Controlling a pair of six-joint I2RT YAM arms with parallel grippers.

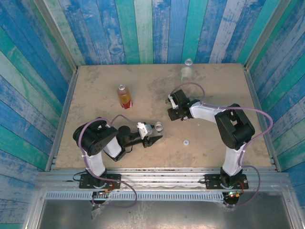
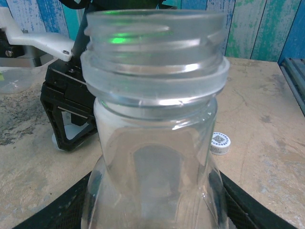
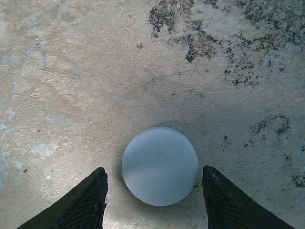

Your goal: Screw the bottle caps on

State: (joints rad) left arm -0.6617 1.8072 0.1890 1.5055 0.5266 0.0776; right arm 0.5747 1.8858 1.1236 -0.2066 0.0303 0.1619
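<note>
Tan, stained counter (image 1: pixel 83 119) carries it all. L arm works near-left. Its claw (image 1: pixel 153 133) is clamped on a clear plastic bottle w/ an open threaded neck (image 2: pixel 152 71), held upright, mouth up, no cap on. The black fingers (image 2: pixel 52 214) hug both its flanks low in the left wrist view. R arm reaches in from near-right, w/ its claw (image 3: pixel 153 168) pointing straight down at the counter, just beyond and to the right of the held bottle. An orange-amber bottle w/ a red band (image 1: pixel 124 95) stands mid-left, well apart from both claws. Another clear bottle (image 1: pixel 187 70) stands at the back edge. Key relation: a plain white round plastic cap (image 3: pixel 159 166) lies flat on the counter directly under the R claw, about centred btwn the two dark fingers (image 3: pixel 228 200). Those jaws stand apart w/ bare counter showing on each side of the cap, so no contact and nothing held. Cap is a disc w/ no long axis, so approach angle shouldn't matter, just squeeze across the rim. Likely step now is grabbing this cap. Once it's gripped, the carry is short, near-left to the waiting neck. A second white cap w/ a printed top (image 2: pixel 220 143) lies loose on the counter right of the held bottle, nearer the R arm than the L.
</note>
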